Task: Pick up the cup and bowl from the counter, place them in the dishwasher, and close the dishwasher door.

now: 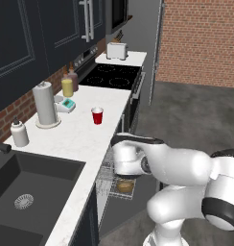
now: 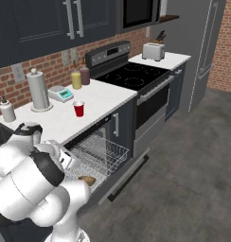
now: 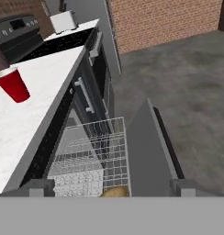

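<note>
The red cup (image 1: 97, 116) (image 2: 79, 108) (image 3: 13, 85) stands upright on the white counter (image 1: 76, 139), near its front edge and above the dishwasher. The dishwasher door (image 3: 146, 151) (image 2: 123, 176) lies folded down and open, with the white wire rack (image 1: 107, 176) (image 2: 101, 153) (image 3: 93, 158) pulled out over it. The tan bowl (image 1: 124, 185) (image 2: 87, 180) (image 3: 114, 193) rests in the near end of the rack. My gripper (image 3: 113, 187) hovers well above the bowl, fingers spread wide apart and open, holding nothing.
A paper-towel roll (image 1: 45, 103), a white bottle (image 1: 19, 133), a yellow bottle (image 1: 67, 86) and a small scale (image 1: 66, 104) stand along the back of the counter. The black sink (image 1: 28, 192) is at the left, the stove (image 1: 111, 74) and toaster (image 1: 117, 50) beyond.
</note>
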Robot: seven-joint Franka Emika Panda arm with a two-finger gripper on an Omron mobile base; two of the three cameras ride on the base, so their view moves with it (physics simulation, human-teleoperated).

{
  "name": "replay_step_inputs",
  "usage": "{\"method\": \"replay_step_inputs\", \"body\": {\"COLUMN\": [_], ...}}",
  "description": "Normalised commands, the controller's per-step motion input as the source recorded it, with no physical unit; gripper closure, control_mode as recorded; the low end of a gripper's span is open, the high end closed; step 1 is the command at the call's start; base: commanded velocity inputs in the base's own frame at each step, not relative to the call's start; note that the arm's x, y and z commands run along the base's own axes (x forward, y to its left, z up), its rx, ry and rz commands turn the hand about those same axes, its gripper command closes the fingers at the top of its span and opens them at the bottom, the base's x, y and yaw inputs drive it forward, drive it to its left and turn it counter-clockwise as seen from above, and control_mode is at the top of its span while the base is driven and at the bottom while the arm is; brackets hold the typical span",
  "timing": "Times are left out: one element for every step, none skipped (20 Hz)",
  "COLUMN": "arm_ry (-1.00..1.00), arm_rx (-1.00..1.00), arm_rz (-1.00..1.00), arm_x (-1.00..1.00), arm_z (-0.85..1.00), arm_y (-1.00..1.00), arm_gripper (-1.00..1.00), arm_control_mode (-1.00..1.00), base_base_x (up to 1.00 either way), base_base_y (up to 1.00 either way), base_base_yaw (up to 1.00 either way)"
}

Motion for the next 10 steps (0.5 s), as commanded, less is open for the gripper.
{"method": "replay_step_inputs", "body": {"arm_ry": [0.09, 0.11, 0.12, 0.13, 0.14, 0.16, 0.16, 0.17, 0.19, 0.2], "arm_rx": [0.06, 0.06, 0.07, 0.07, 0.07, 0.07, 0.07, 0.07, 0.07, 0.08], "arm_rz": [0.0, 0.0, 0.0, 0.0, 0.01, 0.01, 0.01, 0.0, 0.0, 0.0], "arm_x": [0.0, 0.0, 0.0, 0.0, 0.0, 0.0, 0.01, 0.09, 0.19, 0.26], "arm_z": [1.0, 1.0, 1.0, 1.0, 1.0, 1.0, 1.0, 1.0, 1.0, 1.0], "arm_y": [-0.21, -0.19, -0.16, -0.14, -0.11, -0.08, -0.04, 0.0, 0.0, 0.0], "arm_gripper": [-1.0, -1.0, -1.0, -1.0, -1.0, -1.0, -1.0, -1.0, -1.0, -1.0], "arm_control_mode": [-1.0, -1.0, -1.0, -1.0, -1.0, -1.0, -1.0, -1.0, -1.0, -1.0], "base_base_x": [0.0, 0.0, 0.0, 0.0, 0.0, 0.0, 0.0, 0.0, 0.0, 0.0], "base_base_y": [0.0, 0.0, 0.0, 0.0, 0.0, 0.0, 0.0, 0.0, 0.0, 0.0], "base_base_yaw": [0.0, 0.0, 0.0, 0.0, 0.0, 0.0, 0.0, 0.0, 0.0, 0.0]}}
